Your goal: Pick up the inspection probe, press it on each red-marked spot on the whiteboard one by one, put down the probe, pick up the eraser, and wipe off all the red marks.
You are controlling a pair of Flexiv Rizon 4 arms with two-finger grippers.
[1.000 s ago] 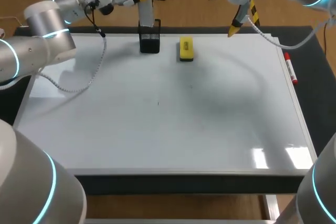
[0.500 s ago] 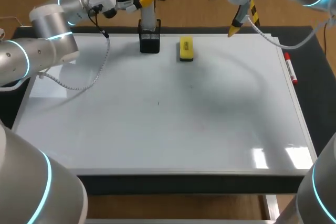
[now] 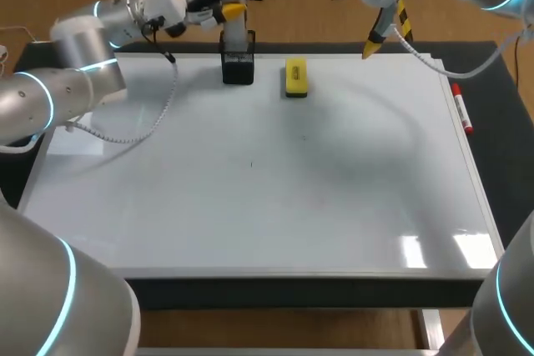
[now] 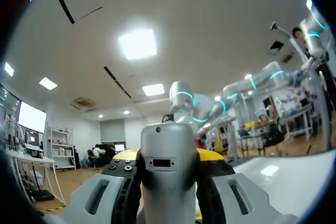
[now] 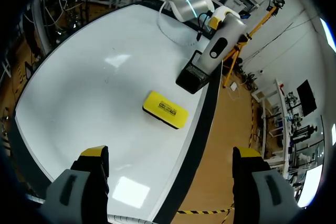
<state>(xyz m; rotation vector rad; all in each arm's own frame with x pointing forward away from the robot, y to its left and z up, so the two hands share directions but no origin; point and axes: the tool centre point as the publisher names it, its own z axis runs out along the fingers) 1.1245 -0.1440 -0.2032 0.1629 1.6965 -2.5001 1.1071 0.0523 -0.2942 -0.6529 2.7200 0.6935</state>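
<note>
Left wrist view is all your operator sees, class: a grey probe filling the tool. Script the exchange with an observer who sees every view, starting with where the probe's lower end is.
Observer: The probe is being lowered into the black holder at the whiteboard's far edge.
Operator: Where's the eraser?
Observer: The yellow eraser lies on the board beside the holder.
Operator: The other arm?
Observer: The right tool hangs open near the far edge, empty.

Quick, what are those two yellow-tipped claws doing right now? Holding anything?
Left gripper: closed on the silver probe, which it is lowering into the black holder.
Right gripper: open, holding nothing.
</note>
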